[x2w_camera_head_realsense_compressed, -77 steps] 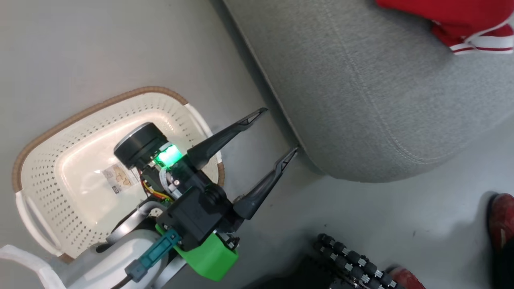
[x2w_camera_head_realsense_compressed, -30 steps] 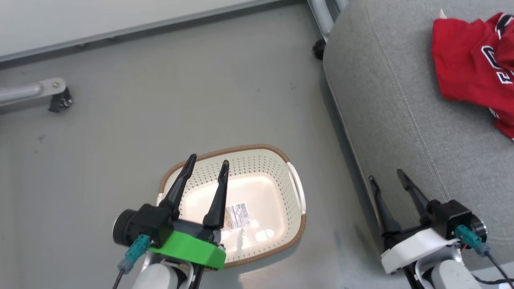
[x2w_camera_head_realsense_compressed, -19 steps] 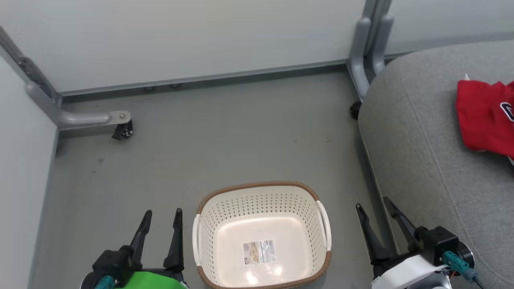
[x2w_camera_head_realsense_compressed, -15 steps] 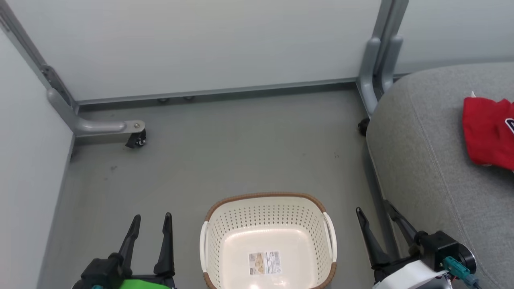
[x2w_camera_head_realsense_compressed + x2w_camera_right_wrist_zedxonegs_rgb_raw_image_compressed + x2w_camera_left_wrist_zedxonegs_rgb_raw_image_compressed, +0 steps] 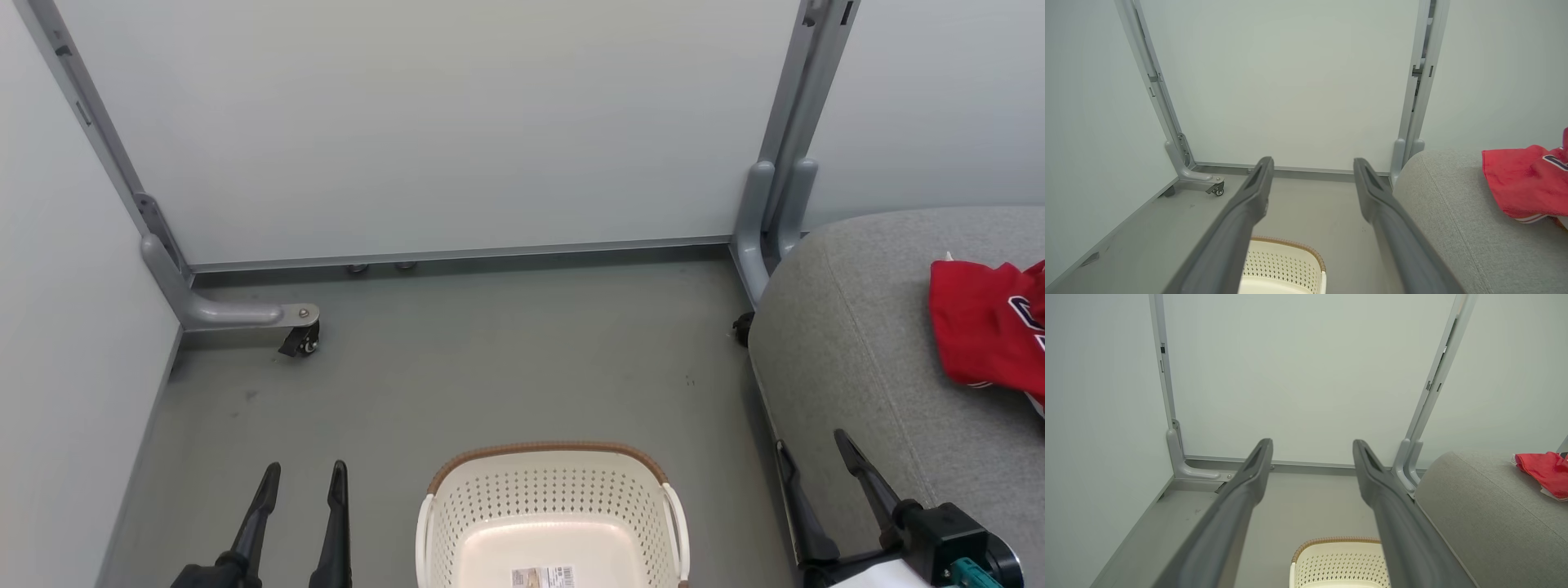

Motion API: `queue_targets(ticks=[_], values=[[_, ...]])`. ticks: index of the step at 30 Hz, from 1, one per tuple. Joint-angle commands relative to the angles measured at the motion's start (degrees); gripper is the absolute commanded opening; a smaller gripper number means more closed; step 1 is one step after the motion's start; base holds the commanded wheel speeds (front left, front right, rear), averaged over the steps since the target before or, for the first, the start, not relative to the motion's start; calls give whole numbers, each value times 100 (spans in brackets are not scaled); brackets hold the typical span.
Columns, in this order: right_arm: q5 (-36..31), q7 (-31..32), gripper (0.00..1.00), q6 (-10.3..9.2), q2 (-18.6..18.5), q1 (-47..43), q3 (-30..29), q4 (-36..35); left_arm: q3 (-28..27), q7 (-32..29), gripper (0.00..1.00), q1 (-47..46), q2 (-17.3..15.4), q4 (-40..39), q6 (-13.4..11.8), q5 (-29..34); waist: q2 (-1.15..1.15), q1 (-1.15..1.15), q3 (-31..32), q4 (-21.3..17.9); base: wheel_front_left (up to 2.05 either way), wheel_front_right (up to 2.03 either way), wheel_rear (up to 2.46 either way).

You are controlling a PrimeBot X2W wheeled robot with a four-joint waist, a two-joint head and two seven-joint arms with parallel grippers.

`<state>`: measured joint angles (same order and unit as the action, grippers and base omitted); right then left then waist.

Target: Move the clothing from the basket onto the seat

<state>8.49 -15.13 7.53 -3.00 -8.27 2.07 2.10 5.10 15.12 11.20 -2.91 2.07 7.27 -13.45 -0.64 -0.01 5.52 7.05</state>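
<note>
One basket (image 5: 555,490), seat (image 5: 849,343), perhaps one garment (image 5: 980,327)

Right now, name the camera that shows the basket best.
The head view: it looks down into the basket, showing its brown rim, both white handles, holed walls and the label on its floor, though the near end is cut off. The left wrist view catches the far rim and wall; the right wrist view, one corner.

No text can be read: the label (image 5: 542,578) inside the basket (image 5: 555,490) is too small, and the navy lettering (image 5: 1027,311) on the jersey (image 5: 976,327) is cut off.
</note>
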Motion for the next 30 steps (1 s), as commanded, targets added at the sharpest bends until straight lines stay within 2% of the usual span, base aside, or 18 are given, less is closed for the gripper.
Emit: queue_targets(ticks=[1,16,17,23,30], values=[[43,-3,100,-8,-3,-108,-37,-29,2,4,100,97,-1,-16,18,53,64,1,34,-32,0,0,0],[97,-3,100,-8,4,-240,51,-26,12,4,100,203,-1,64,31,161,64,1,96,-163,0,0,0],[104,0,0,0,16,-170,56,-23,26,0,0,118,1,55,6,101,0,1,97,-164,0,0,0],[141,13,0,0,61,-197,82,257,56,-7,0,125,1,339,2,54,1,1,95,-170,0,0,0],[956,170,0,0,17,-51,49,342,6,-152,0,-34,-48,399,-9,-744,4,1,59,-199,0,0,0]])
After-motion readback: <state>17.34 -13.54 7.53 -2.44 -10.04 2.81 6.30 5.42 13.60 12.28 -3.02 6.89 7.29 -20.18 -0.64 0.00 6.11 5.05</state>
